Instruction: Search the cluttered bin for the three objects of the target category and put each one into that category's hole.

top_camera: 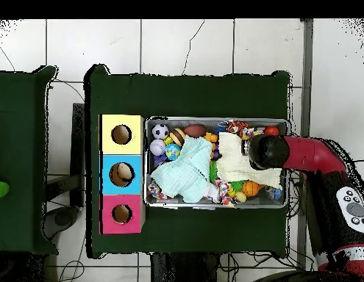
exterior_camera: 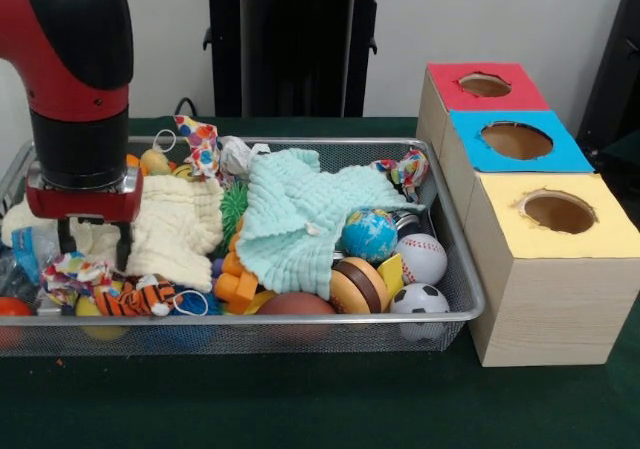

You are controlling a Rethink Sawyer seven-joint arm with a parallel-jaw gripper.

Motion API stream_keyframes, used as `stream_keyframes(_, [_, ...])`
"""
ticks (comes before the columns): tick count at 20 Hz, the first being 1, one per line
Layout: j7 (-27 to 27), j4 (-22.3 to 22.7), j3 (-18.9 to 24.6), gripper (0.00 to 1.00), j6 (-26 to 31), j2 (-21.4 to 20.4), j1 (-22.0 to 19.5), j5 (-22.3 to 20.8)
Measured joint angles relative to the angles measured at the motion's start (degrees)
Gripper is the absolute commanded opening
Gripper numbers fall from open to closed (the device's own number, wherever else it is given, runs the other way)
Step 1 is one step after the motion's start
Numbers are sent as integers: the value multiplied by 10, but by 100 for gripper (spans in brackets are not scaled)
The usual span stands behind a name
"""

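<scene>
The wire mesh bin [exterior_camera: 470,304] is full of toys and cloths; it also shows in the overhead view [top_camera: 214,205]. My gripper [exterior_camera: 93,251] hangs over the bin's left end in the front view, open, with its fingers [exterior_camera: 65,237] down at a cream cloth [exterior_camera: 180,224]. In the overhead view the arm covers the gripper [top_camera: 261,152]. A clear bluish plastic item [exterior_camera: 30,249] lies just left of the fingers; I cannot tell whether it is a bottle or a wrapper. The silver can is hidden.
Three wooden boxes with holes stand beside the bin: red [exterior_camera: 485,84], blue [exterior_camera: 517,141], yellow [exterior_camera: 558,212]. A mint cloth [exterior_camera: 300,219] covers the bin's middle. A globe ball [exterior_camera: 368,234], baseball [exterior_camera: 422,257], soccer ball [exterior_camera: 420,299] and burger toy [exterior_camera: 358,284] lie at its right end.
</scene>
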Motion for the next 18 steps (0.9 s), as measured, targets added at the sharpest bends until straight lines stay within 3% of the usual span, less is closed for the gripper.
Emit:
stream_keyframes(10, [0, -3, -50, 100, 3, 9, 22, -12])
stream_keyframes(18, [0, -2, -57, 100, 4, -20, 36, -19])
